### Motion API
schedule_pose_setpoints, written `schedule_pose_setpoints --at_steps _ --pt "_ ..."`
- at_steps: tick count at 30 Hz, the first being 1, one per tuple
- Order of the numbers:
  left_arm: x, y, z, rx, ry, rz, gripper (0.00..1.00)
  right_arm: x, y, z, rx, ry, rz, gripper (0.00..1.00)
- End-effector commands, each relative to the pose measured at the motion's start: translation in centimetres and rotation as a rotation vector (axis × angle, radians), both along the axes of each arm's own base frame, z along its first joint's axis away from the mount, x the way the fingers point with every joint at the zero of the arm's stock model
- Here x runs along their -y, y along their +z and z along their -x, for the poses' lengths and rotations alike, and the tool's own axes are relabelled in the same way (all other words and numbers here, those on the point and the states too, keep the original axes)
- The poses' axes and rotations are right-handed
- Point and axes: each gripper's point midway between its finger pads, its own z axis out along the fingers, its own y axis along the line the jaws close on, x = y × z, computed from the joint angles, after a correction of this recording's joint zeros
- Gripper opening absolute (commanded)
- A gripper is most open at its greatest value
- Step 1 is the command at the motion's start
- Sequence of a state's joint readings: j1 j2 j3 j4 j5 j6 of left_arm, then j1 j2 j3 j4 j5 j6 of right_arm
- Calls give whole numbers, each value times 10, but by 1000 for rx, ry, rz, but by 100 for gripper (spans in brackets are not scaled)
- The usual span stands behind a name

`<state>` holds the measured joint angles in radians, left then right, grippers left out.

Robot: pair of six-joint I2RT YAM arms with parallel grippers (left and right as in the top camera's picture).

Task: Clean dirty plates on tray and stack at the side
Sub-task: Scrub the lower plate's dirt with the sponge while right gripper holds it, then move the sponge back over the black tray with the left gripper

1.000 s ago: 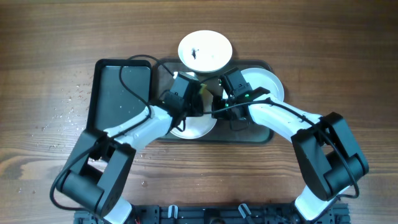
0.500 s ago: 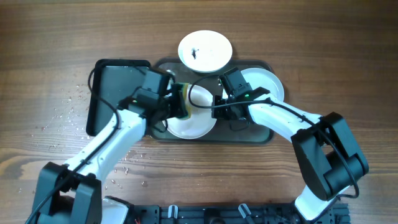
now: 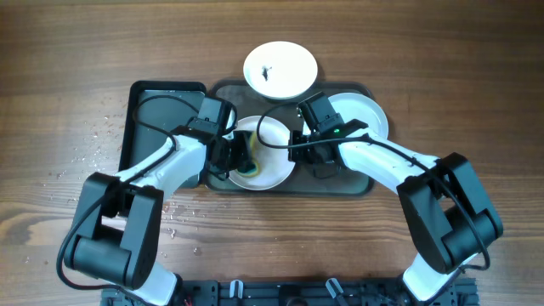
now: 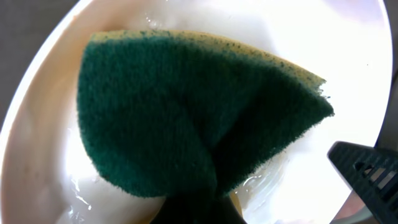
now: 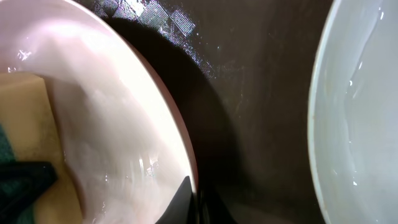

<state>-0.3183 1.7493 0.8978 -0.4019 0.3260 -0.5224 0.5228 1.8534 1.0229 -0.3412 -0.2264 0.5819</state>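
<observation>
**Overhead: one plate mid-scrub, no stack yet**

Far left, the black tray point(image 3: 161, 127) sits just beside the tray point(image 3: 289, 189). Next along, your left gripper point(image 3: 236, 155) is clamped tight on a green/yellow sponge point(image 4: 186, 112) and presses it onto the middle plate point(image 3: 268, 170). That plate lies on the tray's front-left part. It looks wet, but the sponge hides its centre, so can't tell if the smudge is gone. The far plate point(image 3: 280, 70) lies at the tray's far rim w/ a dark smudge at centre, so not cleaned. Your right gripper point(image 3: 304, 146) is closed on the middle plate's right rim, prob. steadying it. Right wrist view shows that rim running into the fingertips. The right plate point(image 3: 365, 119) rests on the tray's right end, apart from the middle plate w/ bare tray between. It looks wet, no smudge seen, but the arm covers part of it. My read: approx. one plate wiped, one in hand, one untouched. Nothing's stacked at the side yet.
</observation>
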Motion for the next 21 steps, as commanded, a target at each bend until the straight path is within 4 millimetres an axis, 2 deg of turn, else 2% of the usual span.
schedule_pose_setpoints --at_steps 1,6,10,14,17,21 --pt "19 -23 9 -88 -24 90 4 -4 -8 6 -21 21 -2 4" --pt "54 -2 12 -99 -104 320 4 -4 -8 6 -20 24 -1 4" --pt "67 16 7 -61 -146 429 4 -5 -8 6 -16 33 1 4" --pt "61 37 -3 3 -136 444 4 -5 -8 6 -16 33 1 4" --pt "49 81 -17 127 -121 463 4 -4 -8 6 -16 34 1 4" --pt "21 119 -30 272 -52 391 4 -5 -8 6 -15 36 1 4"
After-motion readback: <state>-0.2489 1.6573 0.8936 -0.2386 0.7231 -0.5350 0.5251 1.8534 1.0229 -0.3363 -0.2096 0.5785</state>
